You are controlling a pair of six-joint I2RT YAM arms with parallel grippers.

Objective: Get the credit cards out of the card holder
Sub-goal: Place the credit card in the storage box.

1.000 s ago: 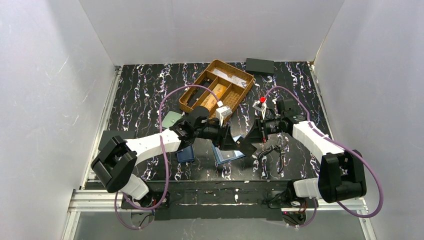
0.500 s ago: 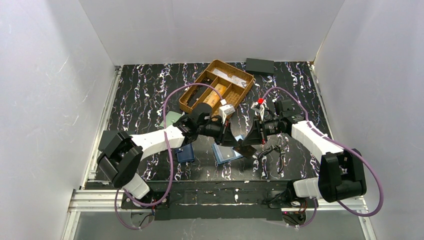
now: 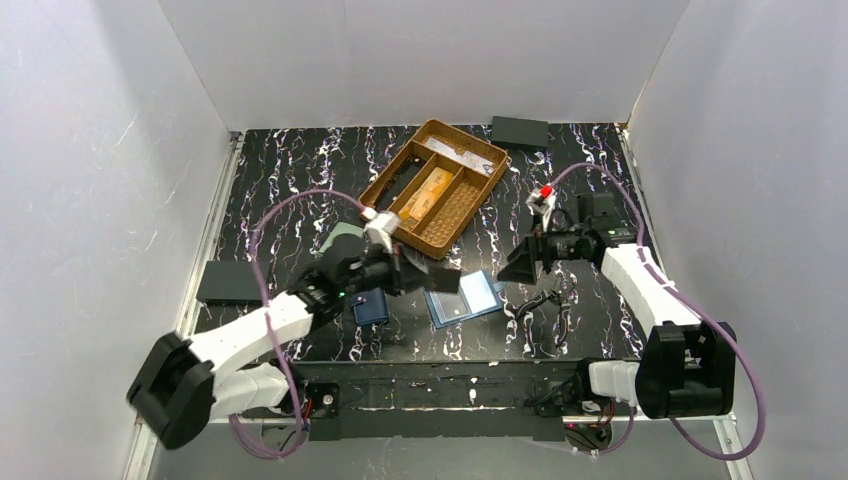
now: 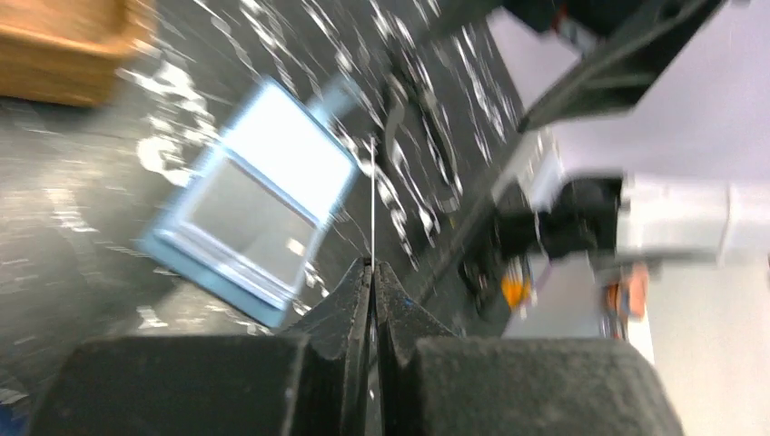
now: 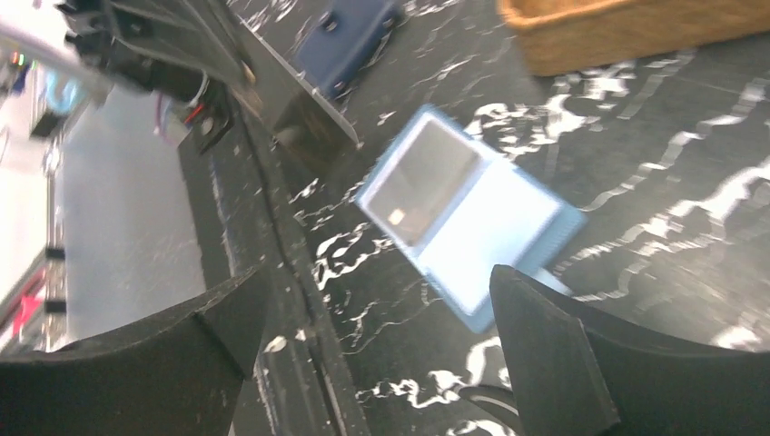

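The light blue card holder (image 3: 466,297) lies open and flat on the black marbled table, its grey pocket panel up (image 4: 259,195) (image 5: 463,209). My left gripper (image 3: 425,272) (image 4: 372,268) is just left of it, shut on a thin credit card (image 4: 372,182) seen edge-on. In the right wrist view that card (image 5: 304,109) is a dark grey plate sticking out of the left fingers. My right gripper (image 3: 510,268) (image 5: 380,277) stands open just right of the holder, with nothing between its fingers.
A navy wallet (image 3: 370,307) lies left of the holder, and a pale green wallet (image 3: 343,238) sits further back. A wicker divider basket (image 3: 435,183) stands at the back centre. Black boxes sit at the back right (image 3: 519,132) and the left edge (image 3: 228,282). Loose cables (image 3: 548,305) lie under the right arm.
My right gripper has opened, let go of the card and drawn back right. The holder still lies flat. My left gripper shut on a card and pulled it away to the left.
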